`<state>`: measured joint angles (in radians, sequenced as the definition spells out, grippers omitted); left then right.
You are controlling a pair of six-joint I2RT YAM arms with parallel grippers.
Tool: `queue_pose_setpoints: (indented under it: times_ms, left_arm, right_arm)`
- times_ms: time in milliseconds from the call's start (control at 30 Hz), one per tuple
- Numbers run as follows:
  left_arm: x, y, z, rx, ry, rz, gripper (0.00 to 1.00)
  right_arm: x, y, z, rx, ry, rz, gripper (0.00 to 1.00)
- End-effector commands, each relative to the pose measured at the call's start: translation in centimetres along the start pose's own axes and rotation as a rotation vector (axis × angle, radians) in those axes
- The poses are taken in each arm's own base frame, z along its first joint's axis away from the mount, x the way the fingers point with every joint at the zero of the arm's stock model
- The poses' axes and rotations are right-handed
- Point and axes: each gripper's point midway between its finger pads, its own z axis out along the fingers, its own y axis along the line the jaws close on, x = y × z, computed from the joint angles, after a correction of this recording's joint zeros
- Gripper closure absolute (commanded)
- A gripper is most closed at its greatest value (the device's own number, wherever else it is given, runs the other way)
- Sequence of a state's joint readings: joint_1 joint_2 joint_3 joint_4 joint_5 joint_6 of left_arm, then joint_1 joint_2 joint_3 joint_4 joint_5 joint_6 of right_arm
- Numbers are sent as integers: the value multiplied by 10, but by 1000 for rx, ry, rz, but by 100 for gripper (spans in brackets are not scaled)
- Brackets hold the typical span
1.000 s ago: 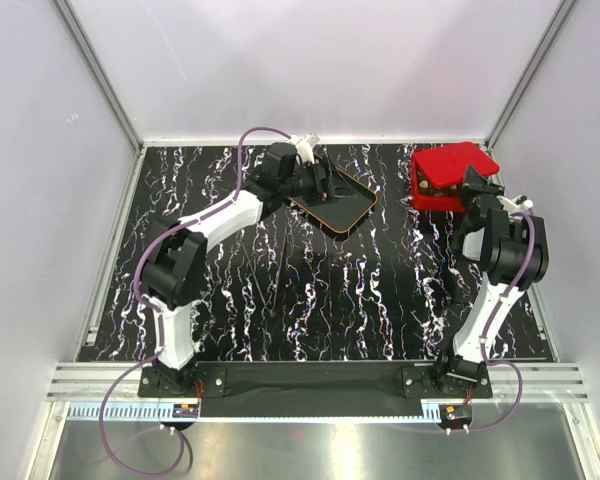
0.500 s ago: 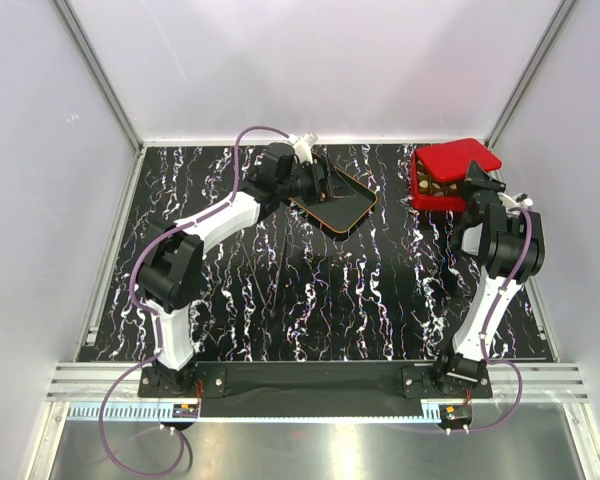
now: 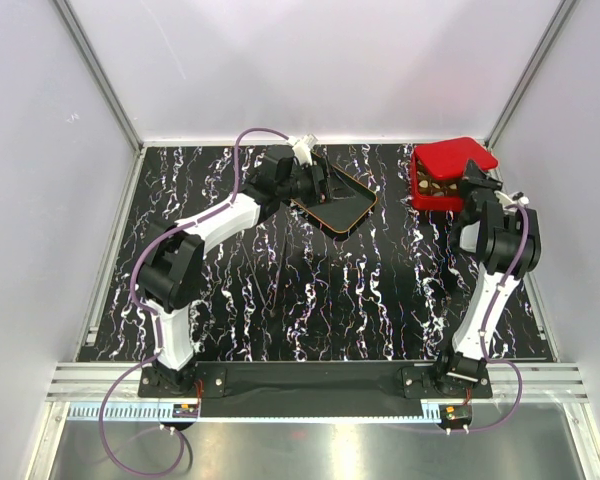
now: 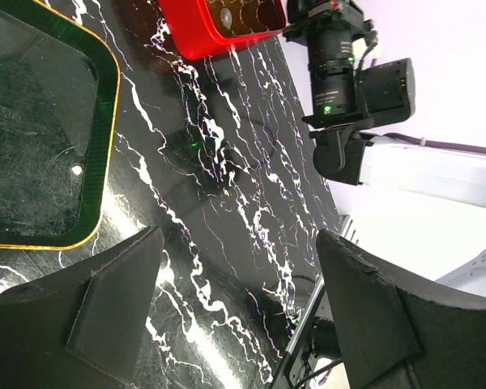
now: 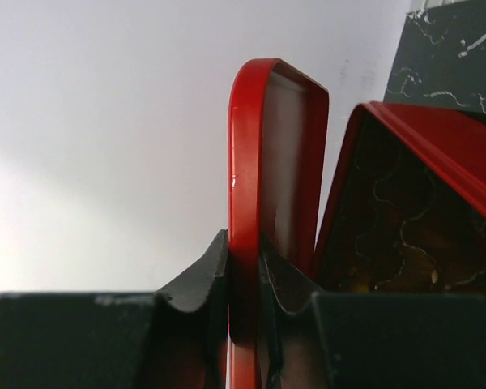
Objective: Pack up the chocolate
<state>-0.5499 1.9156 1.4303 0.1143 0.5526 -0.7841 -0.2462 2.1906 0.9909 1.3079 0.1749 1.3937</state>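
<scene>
The chocolate [image 3: 436,186] lies in the cells of the red gridded box [image 3: 429,203] at the back right; a pale piece of chocolate [image 4: 226,15] also shows in the left wrist view. My right gripper [image 3: 475,176] is shut on the red lid [image 3: 458,155], which tilts up over the box's far side. In the right wrist view the lid's edge [image 5: 247,162] stands clamped between my right gripper's [image 5: 245,263] fingers, beside the box [image 5: 421,219]. My left gripper [image 3: 325,184] hovers open and empty at the black tray's [image 3: 374,200] left end; its jaws [image 4: 239,308] stand wide apart.
The orange-rimmed tray [image 4: 107,105] holds nothing that I can see. Marbled black tabletop [image 3: 310,290] spreads between the arms. White walls close in behind and beside the box. My right arm [image 4: 340,81] stands just past the box in the left wrist view.
My right gripper has swung the lid up and back off the box, uncovering the chocolates. The left arm has barely moved.
</scene>
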Motion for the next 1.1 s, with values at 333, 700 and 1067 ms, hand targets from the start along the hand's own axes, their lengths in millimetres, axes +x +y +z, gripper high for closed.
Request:
queue_pose_setpoints:
  times_ms: [333,700,1067]
  left_arm:
    - [-15,-15,-7,28,-68,57,18]
    - [-16,-19,-13,25,-79,56,18]
    - [-14,-22,-18,31,-84,43,18]
  right_arm:
    - [-10,35,-21,-149,-77,39,71]
    - [-9,24,-37,-64,-49,-1,58]
    - [0,18,-54,6,26,-57,57]
